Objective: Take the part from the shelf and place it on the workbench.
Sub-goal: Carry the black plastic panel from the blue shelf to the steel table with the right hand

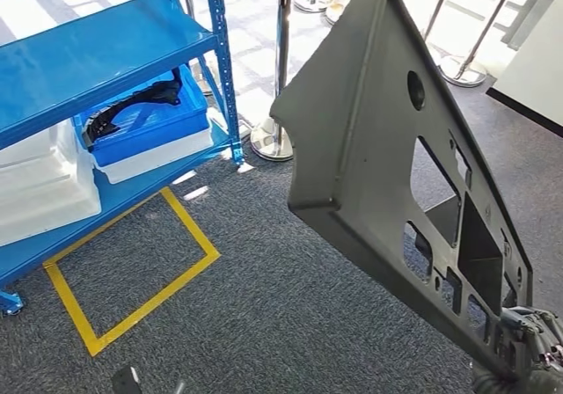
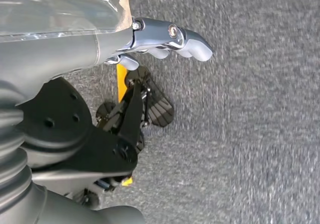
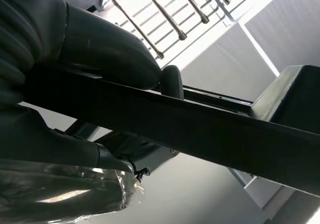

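A large dark grey sheet-metal part [image 1: 372, 139] with several cut-outs and a round hole hangs tilted in the air on the right of the head view. My right hand [image 1: 531, 346] grips its lower corner at the bottom right. In the right wrist view my right hand [image 3: 109, 49] has its thumb and fingers closed over an edge of the part [image 3: 211, 131]. My left hand [image 2: 158, 39] hangs over the grey carpet with its fingers stretched out and nothing in them.
A blue shelf [image 1: 99, 51] stands on the left, holding a blue tray [image 1: 152, 126] with a black part [image 1: 133, 104] and white bins [image 1: 40, 183]. A yellow square [image 1: 133, 275] marks the carpet. A chrome stanchion [image 1: 279, 69] stands behind. A white surface [image 1: 537, 69] is at the right.
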{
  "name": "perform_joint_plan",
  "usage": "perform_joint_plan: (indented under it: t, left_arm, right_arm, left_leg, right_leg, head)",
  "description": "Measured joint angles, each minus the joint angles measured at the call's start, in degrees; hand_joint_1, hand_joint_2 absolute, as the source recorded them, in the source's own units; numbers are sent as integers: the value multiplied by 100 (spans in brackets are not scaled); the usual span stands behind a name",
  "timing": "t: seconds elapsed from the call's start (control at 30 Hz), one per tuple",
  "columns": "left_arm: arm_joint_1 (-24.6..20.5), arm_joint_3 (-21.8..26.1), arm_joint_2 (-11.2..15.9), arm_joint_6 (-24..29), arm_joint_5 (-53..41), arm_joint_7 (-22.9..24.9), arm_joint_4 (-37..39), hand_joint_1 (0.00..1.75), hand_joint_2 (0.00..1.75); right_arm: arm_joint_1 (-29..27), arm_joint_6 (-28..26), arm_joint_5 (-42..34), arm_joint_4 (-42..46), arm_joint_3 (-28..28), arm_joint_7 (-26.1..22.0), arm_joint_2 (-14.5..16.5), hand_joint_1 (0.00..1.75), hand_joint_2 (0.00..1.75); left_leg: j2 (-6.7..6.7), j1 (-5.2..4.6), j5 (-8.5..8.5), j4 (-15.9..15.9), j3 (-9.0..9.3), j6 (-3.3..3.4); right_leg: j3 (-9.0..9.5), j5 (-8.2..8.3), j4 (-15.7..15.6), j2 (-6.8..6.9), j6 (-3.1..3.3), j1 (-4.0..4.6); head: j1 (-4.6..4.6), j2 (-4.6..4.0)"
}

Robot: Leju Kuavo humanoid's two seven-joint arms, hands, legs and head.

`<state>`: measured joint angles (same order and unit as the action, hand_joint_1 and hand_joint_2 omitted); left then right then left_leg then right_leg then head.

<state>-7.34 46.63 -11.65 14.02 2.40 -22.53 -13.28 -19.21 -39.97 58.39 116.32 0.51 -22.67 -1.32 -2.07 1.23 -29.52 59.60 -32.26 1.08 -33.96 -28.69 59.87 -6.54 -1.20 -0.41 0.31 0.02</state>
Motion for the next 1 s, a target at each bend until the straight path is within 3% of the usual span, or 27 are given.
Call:
perform_joint_plan:
  t: [0.03, 0.1, 0.17, 0.2, 0.23, 0.3, 0.37, 0.4, 0.47, 0.53, 0.6, 0.63, 0.67, 0.7, 0.77, 0.83, 0.9, 0.97, 1.0]
  left_arm:
    - [-4, 0, -1, -1, 0, -1, -1, 0, 175]
    - [10, -1, 1, -2, 0, -1, -1, 0, 175]
    - [34, 1, 9, -2, 1, -1, -1, 0, 175]
    - [39, 1, 12, -1, 1, -1, -1, 0, 175]
    - [39, 2, 13, -1, 1, -1, -1, 0, 175]
    - [26, 2, 12, -2, 0, -1, -1, 0, 175]
    - [16, 2, 11, -3, 0, -1, -1, 0, 175]
    - [17, 2, 9, -3, 1, 0, -1, 0, 175]
    - [10, 2, 1, -3, 2, 1, -1, 0, 175]
    - [-6, 2, -6, -4, 1, 0, -1, 0, 175]
    - [1, 3, -7, -4, -1, -1, -1, 0, 175]
    - [14, 4, -6, -4, -1, -1, -1, 0, 175]
    - [29, 5, -4, -2, 1, -1, -1, 0, 175]
    - [40, 5, -2, -2, 2, -1, -1, 0, 175]
    - [42, 6, 1, -1, 3, -2, -1, 0, 175]
    - [31, 7, 2, -1, 1, -7, -1, 0, 175]
    - [23, 8, 3, 2, -1, -11, -1, 0, 175]
    - [12, 8, 2, 8, -1, -14, -1, 0, 175]
    - [6, 8, 0, 10, 1, -16, -1, 0, 175]
  right_arm:
    - [5, -1, 0, 1, -8, -3, 1, 175, 175]
    - [21, -1, -2, 3, -16, -14, 3, 175, 175]
    - [12, -1, -10, 3, -21, -22, 8, 175, 175]
    - [5, -1, -18, 3, -28, -25, 9, 175, 175]
    - [2, -1, -27, 3, -39, -31, 10, 175, 175]
    - [7, 0, -54, 2, -65, -45, 10, 175, 175]
    - [19, 1, -81, 5, -79, -53, 13, 175, 175]
    - [20, 1, -89, 7, -82, -54, 15, 175, 175]
    - [6, 1, -97, 15, -97, -54, 20, 175, 175]
    - [5, -2, -102, 34, -113, -63, 31, 175, 175]
    - [15, -3, -122, 45, -119, -81, 54, 175, 175]
    - [16, -3, -140, 45, -122, -91, 66, 175, 175]
    - [9, -3, -161, 44, -125, -102, 79, 175, 175]
    - [1, -3, -180, 44, -132, -118, 91, 175, 175]
    - [-13, -3, -205, 45, -149, -149, 116, 175, 175]
    - [-17, -3, -215, 46, -161, -165, 137, 175, 175]
    - [-30, -2, -234, 58, -173, -175, 150, 175, 175]
    - [-71, -2, -262, 78, -206, -207, 167, 175, 175]
    - [-93, -3, -276, 88, -227, -232, 178, 175, 175]
  left_leg:
    - [72, 6, 3, -21, 17, 31]
    - [230, -4, -10, -35, 40, 73]
    - [391, -14, -32, -33, 49, 82]
    - [464, -16, -46, -32, 59, 77]
    - [529, -17, -63, -32, 77, 68]
    - [641, -27, -108, -37, 135, 27]
    - [735, -49, -149, -45, 181, -32]
    - [791, -57, -161, -56, 197, -60]
    - [878, -47, -191, -80, 240, -116]
    - [679, -28, -343, 101, 185, -148]
    - [366, -26, -671, 754, -125, -148]
    - [293, -32, -817, 1152, -333, -145]
    - [260, -37, -882, 1439, -500, -144]
    - [245, -39, -828, 1528, -584, -139]
    - [198, -30, -425, 1071, -460, -123]
    - [-6, -3, -68, 375, -192, -99]
    - [-150, -7, 1, 77, -66, -73]
    - [-77, -23, 2, 39, -45, -35]
    - [-24, -19, 7, 19, -26, -5]
  right_leg:
    - [-86, -113, 188, 178, -28, 5]
    - [-428, -451, 884, 530, -81, -5]
    - [-748, -632, 1486, 620, -116, -38]
    - [-774, -569, 1514, 637, -129, -49]
    - [-676, -402, 1302, 660, -134, -56]
    - [-269, -12, 492, 868, -113, -30]
    - [-24, 129, -23, 1060, -40, 32]
    - [-18, 99, -61, 1066, 0, 64]
    - [-26, 119, -99, 926, 81, 62]
    - [4, 149, -161, 794, 163, 39]
    - [24, 154, -185, 659, 224, 35]
    - [28, 148, -184, 580, 241, 42]
    - [36, 142, -182, 493, 253, 48]
    - [46, 137, -180, 401, 256, 52]
    - [78, 116, -166, 221, 245, 49]
    - [89, 75, -119, 63, 204, 46]
    - [57, 56, -84, -60, 140, 30]
    - [30, 56, -88, -145, 78, 6]
    - [17, 27, -56, -80, 51, 8]
  head:
    - [5, 0]
    - [14, 0]
    - [13, 0]
    - [12, 0]
    - [11, 0]
    - [12, 0]
    - [9, 0]
    - [7, 0]
    - [3, 0]
    - [-2, 0]
    - [-10, 0]
    - [-13, 0]
    - [-14, 0]
    - [-13, 0]
    - [-14, 0]
    - [-9, 0]
    - [-8, 0]
    - [-12, 0]
    - [-8, 0]
